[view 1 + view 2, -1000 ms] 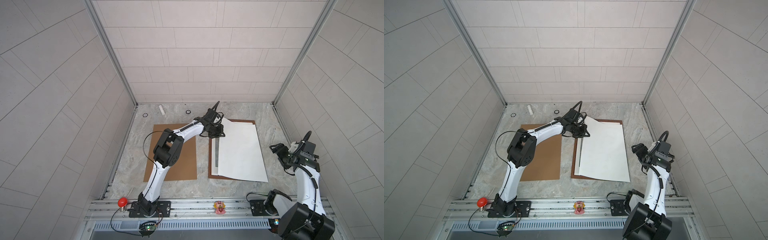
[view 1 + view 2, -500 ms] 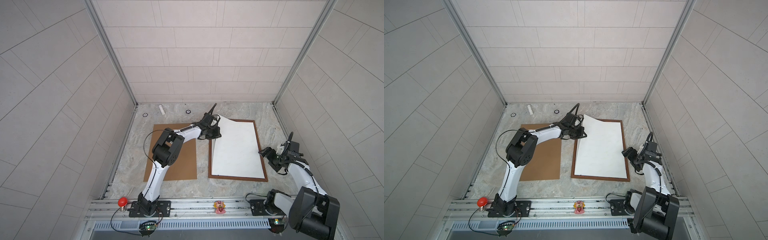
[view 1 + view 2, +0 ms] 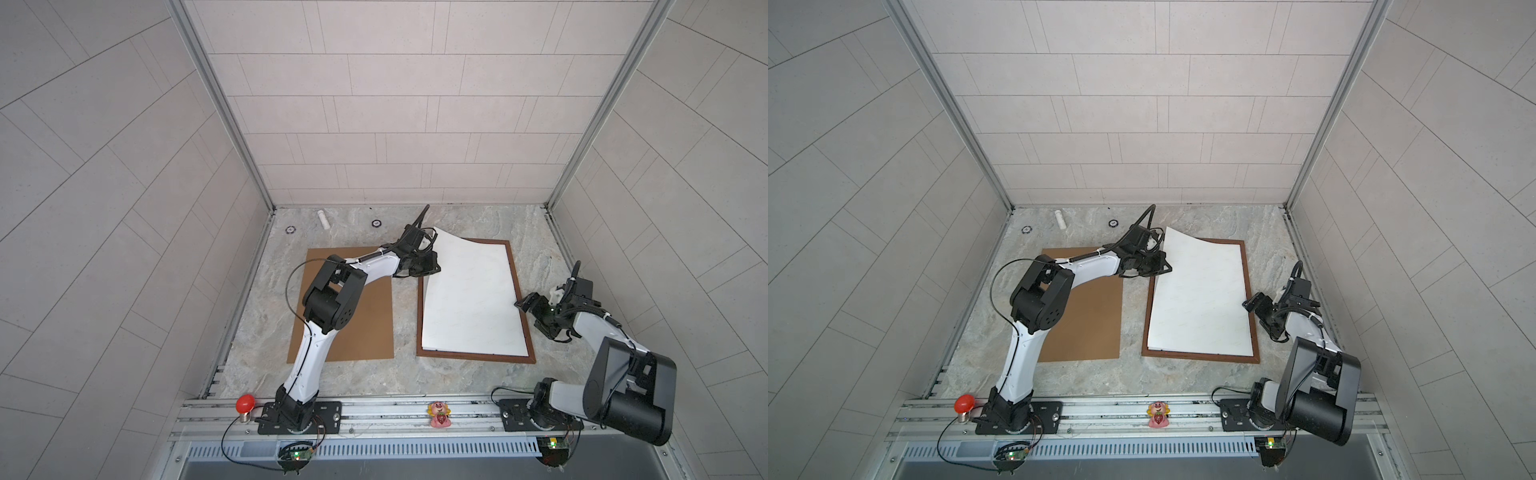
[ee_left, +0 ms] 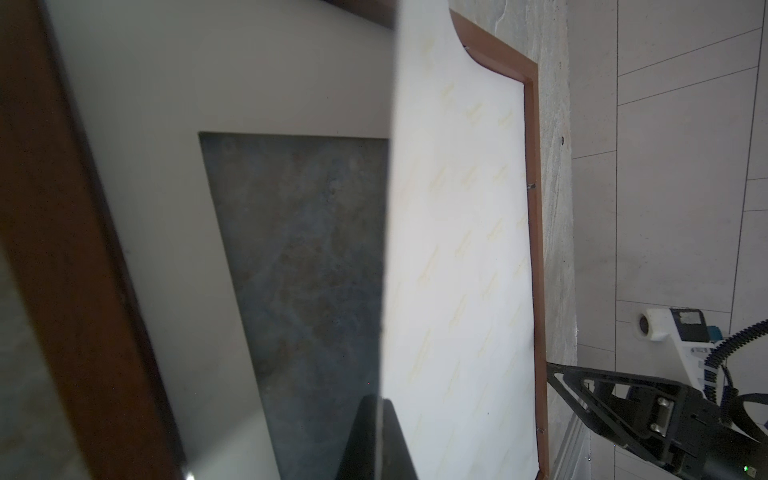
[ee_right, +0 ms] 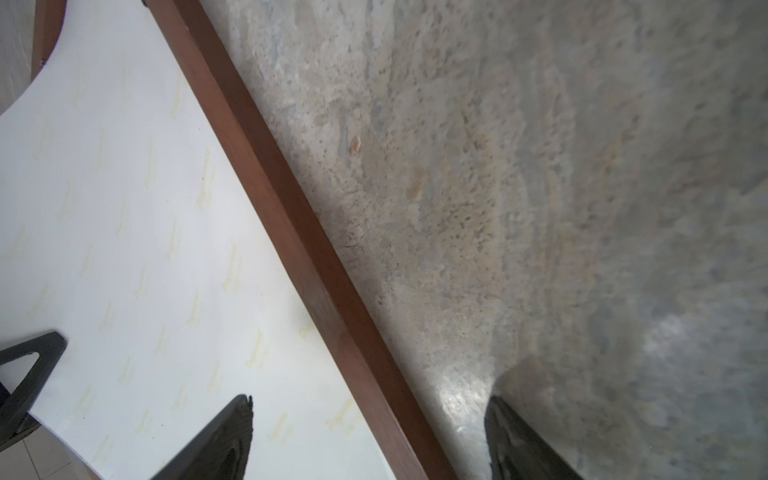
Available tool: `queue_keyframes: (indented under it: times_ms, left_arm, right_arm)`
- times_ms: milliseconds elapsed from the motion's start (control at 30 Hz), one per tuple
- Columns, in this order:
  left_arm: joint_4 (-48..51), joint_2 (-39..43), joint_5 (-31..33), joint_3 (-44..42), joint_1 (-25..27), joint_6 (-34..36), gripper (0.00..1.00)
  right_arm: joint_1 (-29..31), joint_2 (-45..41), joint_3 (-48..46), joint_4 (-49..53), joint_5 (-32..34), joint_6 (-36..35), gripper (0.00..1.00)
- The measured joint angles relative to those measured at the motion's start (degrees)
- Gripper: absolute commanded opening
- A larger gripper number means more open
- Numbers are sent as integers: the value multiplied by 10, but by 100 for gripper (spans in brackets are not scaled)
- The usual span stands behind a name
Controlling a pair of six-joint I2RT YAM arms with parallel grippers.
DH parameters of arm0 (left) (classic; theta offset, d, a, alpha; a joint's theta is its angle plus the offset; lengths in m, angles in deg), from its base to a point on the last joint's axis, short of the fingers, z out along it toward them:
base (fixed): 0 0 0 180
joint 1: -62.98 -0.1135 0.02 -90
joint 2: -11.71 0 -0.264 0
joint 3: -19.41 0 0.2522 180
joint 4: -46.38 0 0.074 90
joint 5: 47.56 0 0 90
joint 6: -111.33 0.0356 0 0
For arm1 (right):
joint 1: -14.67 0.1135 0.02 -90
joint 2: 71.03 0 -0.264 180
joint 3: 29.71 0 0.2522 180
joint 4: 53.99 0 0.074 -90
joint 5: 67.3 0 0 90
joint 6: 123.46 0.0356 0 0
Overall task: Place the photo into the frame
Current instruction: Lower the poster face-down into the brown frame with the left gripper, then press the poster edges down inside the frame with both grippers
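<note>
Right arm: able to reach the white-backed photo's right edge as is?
Likely yes. The right gripper hangs open over the right rail of the thin dark-brown wooden frame, one of its fingers above the large white-backed photo; nothing lies between.

Bright even light, soft shadows, blurred wrist foregrounds

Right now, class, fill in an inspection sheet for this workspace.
Surface: marbled table.
Job's things: photo lies white side up in frame, far corner lifted.
Clutter: cardboard board, white cylinder, two small rings.
Grippers: left gripper shut on photo's edge; right gripper open over frame's rail.
Cables: black cable loops off left arm.
Surroundings: tiled walls; red bulb, pink toy on front rail.
</note>
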Motion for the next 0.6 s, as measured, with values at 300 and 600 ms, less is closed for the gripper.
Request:
queue_keyframes:
  times_ms: [300,600]
  left_arm:
    - [-17,0,1,-19,0,-1,1]
    - [-23,0,3,-22,0,-3,10]
  right_arm:
    - [0,-5,0,-5,-2,0,83]
    - [3,-3,0,-6,-9,-3,82]
